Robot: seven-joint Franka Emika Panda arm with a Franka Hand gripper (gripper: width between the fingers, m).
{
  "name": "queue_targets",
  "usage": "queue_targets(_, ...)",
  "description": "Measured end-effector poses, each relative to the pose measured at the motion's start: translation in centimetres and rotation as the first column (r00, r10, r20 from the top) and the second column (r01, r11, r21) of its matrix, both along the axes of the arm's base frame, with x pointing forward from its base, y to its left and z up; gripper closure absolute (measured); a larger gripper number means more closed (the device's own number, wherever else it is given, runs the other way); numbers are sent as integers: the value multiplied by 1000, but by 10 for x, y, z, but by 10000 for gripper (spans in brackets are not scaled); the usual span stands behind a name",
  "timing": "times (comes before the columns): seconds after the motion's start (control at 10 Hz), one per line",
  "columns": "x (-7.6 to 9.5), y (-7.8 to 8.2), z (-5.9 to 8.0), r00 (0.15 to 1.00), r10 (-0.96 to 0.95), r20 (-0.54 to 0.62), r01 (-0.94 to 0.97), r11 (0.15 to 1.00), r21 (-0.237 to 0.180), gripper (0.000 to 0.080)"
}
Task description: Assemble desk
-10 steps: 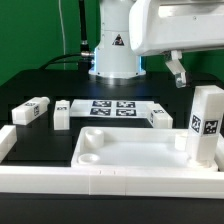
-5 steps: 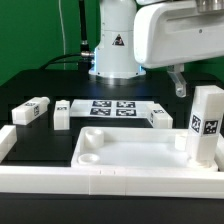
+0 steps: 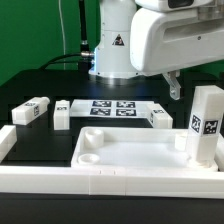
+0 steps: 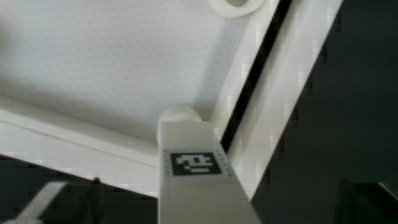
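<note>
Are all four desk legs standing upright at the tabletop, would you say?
No: only one leg stands upright at the tabletop; the three others lie loose behind it.

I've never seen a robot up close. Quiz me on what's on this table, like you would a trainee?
1. True or false: one leg stands upright at a corner of the tabletop.
2. How many loose legs lie on the black table?
3. The marker board lies: A) between the tabletop and the robot's base; B) inside the tabletop; C) atop the upright leg.
Key: 1 true; 2 three; 3 A.
</note>
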State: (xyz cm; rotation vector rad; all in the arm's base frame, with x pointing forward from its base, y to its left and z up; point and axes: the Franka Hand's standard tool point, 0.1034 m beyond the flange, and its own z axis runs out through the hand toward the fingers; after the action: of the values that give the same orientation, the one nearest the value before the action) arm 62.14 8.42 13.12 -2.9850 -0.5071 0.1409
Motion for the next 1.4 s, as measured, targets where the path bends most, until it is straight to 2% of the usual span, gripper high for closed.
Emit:
queue_targets(0.1, 1, 4, 0, 997, -81, 6, 82, 995, -48, 151)
queue_targets(0.2, 3, 7, 1, 997, -79, 14, 80, 995, -66, 151)
queue_targets(0.5, 13, 2, 5, 996, -77, 46, 80, 995, -60, 151)
queue_targets(1.0, 16, 0, 5, 998, -43, 46, 46, 997, -57, 151)
queue_targets(1.1, 15, -1, 4, 998, -33, 45, 36, 998, -57, 274)
queue_targets(1.2, 15, -1, 3, 999, -24, 44, 26, 998, -56, 274)
queue_targets(1.3, 15, -1, 3, 999, -24, 44, 26, 998, -56, 475)
queue_targets(1.4, 15, -1, 3, 999, -23, 44, 26, 998, -56, 513)
